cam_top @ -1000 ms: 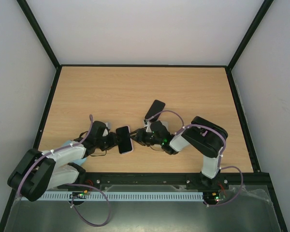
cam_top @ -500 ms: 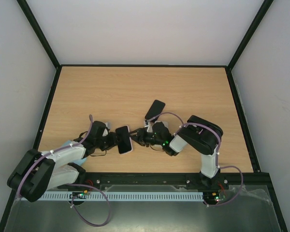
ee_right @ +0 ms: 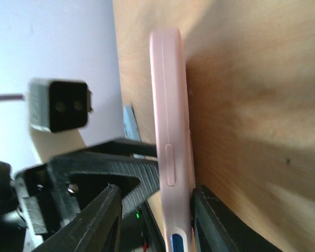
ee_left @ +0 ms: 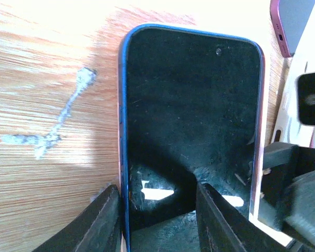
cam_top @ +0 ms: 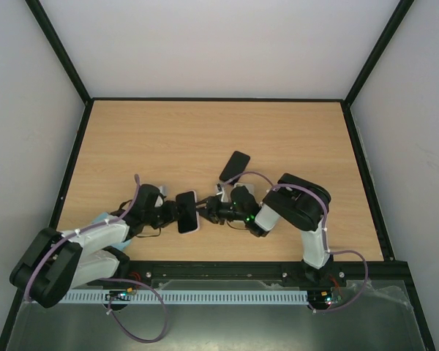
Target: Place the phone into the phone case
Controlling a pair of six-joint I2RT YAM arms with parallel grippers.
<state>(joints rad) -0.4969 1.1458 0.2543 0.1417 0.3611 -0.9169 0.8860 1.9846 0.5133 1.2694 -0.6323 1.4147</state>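
Observation:
The phone (cam_top: 186, 212), black-screened with a blue rim, lies face up on the table between my two grippers. In the left wrist view the phone (ee_left: 191, 105) sits over the pink case, whose edge (ee_left: 259, 173) shows along its right side. My left gripper (ee_left: 156, 189) is open at the phone's near end, one finger outside its left edge and one over the screen; from above the left gripper (cam_top: 170, 213) is at the phone's left. My right gripper (ee_right: 156, 191) is open astride the pink case (ee_right: 170, 105), seen edge-on. Its lower finger touches the case and its upper finger stands clear.
A dark maroon phone-shaped item (cam_top: 235, 166) lies just behind the right gripper (cam_top: 207, 212), and its corner shows in the left wrist view (ee_left: 291, 26). A whitish scuff mark (ee_left: 58, 126) is on the wood left of the phone. The table's front rail (cam_top: 227, 269) is close behind both arms.
The phone and both grippers have barely moved. The right arm's elbow has swung left and lower.

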